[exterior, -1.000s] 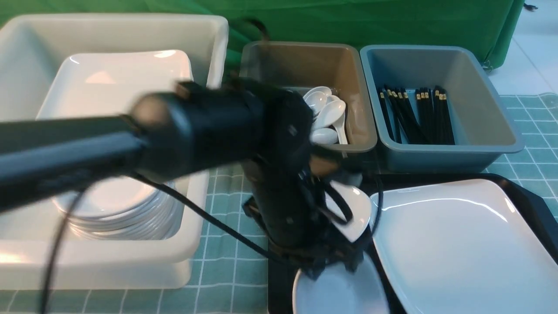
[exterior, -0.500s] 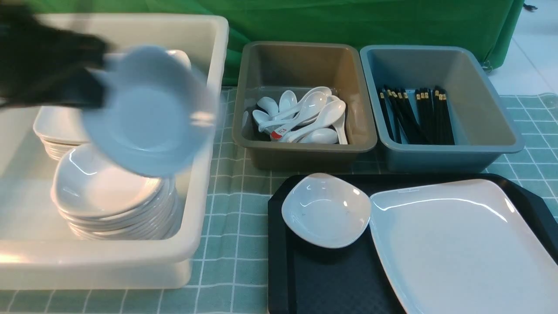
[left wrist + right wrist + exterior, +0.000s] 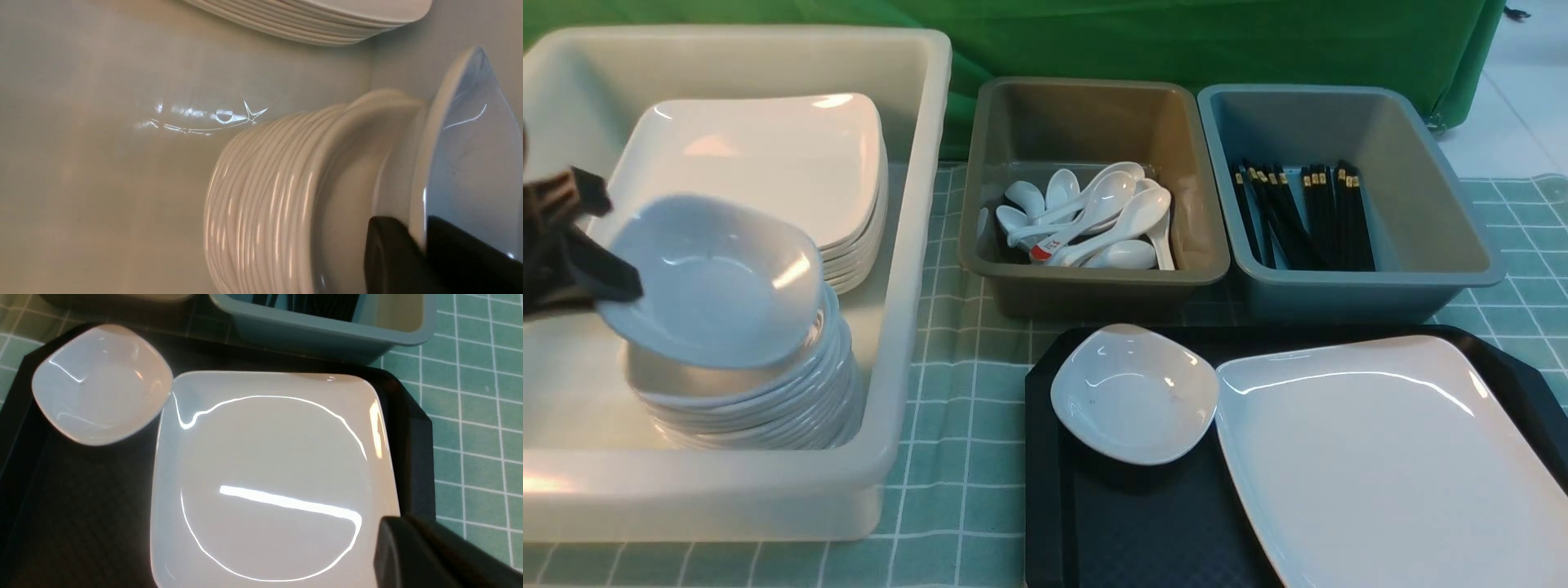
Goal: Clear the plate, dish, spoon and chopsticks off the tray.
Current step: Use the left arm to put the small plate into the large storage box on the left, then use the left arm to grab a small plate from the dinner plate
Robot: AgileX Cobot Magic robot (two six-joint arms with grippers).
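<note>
Green checked tabletop (image 3: 956, 457). Left pincer (image 3: 419, 245) grasps tilted dish (image 3: 715, 282) by rim over dish stack (image 3: 760, 408) in white tub (image 3: 923, 163); off-centre release may slide it off. Right pincer (image 3: 408, 547) clenched, empty above plate (image 3: 1388, 465) on tray (image 3: 1127, 531).

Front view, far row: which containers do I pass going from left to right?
white tub → brown bin → blue-grey bin
</note>
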